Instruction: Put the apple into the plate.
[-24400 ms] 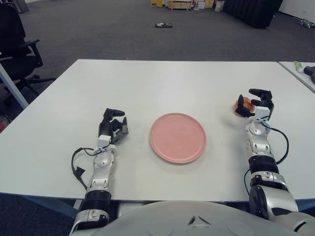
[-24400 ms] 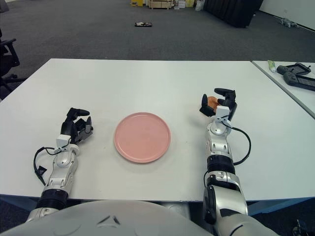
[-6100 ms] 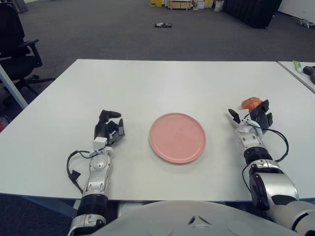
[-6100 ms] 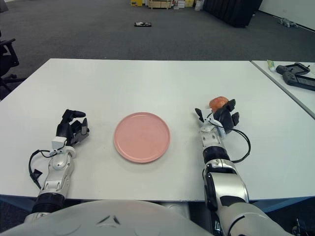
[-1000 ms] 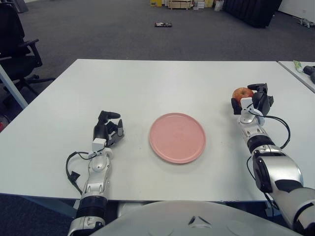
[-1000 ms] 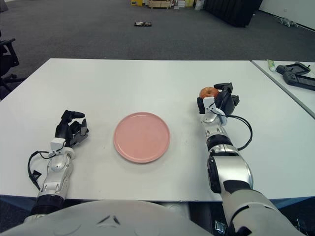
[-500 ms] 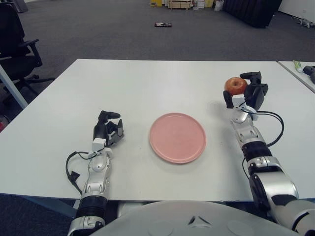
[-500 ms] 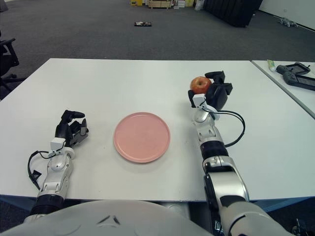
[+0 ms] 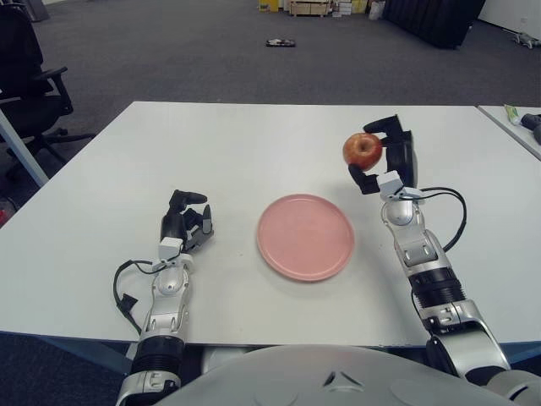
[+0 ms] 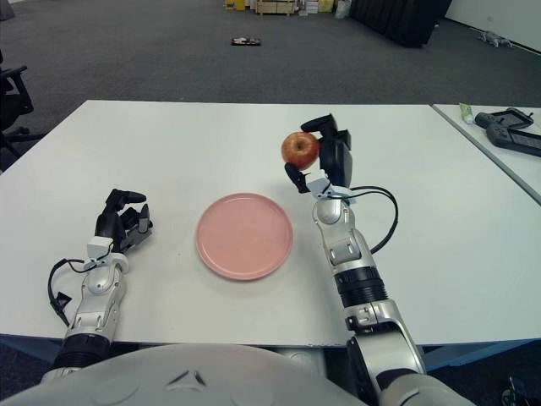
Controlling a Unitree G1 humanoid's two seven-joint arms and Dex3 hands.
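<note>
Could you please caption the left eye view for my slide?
Right hand holds the apple up beside the pink plate; left hand idle.

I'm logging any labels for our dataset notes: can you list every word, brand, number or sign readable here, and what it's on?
None can be read.
The red apple, held up by the right hand: no sticker or lettering shows.
The round pink plate and the white table: plain.
The left hand, left of the plate: no markings legible.
The boxes on the floor at the far wall: any print is too small to read.
</note>
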